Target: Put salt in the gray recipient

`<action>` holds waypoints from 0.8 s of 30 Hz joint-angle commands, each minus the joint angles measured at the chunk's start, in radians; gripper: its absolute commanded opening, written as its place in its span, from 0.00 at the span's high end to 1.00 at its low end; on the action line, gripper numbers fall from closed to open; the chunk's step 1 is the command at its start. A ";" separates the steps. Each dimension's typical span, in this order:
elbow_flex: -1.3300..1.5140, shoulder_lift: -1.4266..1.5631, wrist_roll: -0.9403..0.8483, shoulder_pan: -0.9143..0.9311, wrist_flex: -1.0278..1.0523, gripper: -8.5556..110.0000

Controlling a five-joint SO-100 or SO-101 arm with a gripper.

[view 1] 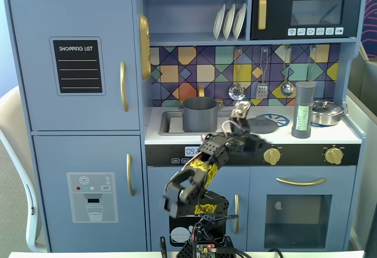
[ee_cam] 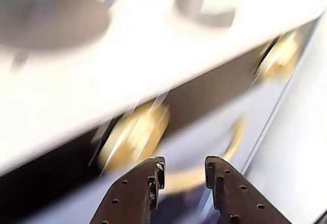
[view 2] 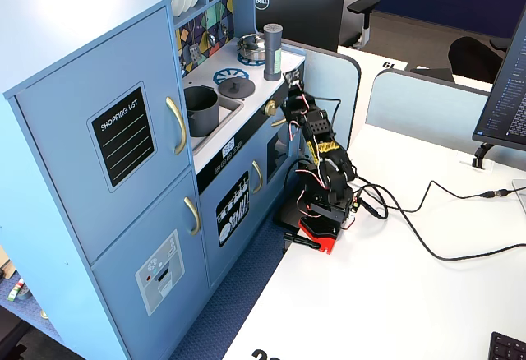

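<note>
One shaker (view 1: 303, 109), one pot (view 1: 199, 113), three plates (view 1: 230, 21)

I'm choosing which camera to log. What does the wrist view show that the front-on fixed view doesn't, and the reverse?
Only the wrist view shows the gripper close up, jaws slightly apart and empty, blurred by motion. Only a fixed view shows the gray pot in the sink, the steel pan, the hanging utensils and the plates. Both show the salt shaker, the flat gray lid and the gold stove knobs.
</note>
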 commanded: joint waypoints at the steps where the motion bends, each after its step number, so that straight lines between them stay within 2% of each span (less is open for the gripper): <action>1: -0.080 -0.077 0.038 0.043 -0.193 0.93; 8: -0.080 -0.207 0.037 0.043 -0.472 0.93; 14: -0.133 -0.285 0.046 0.052 -0.535 0.89; 18: -0.187 -0.344 0.058 0.069 -0.568 0.81; 24: -0.261 -0.434 0.163 0.092 -0.623 0.56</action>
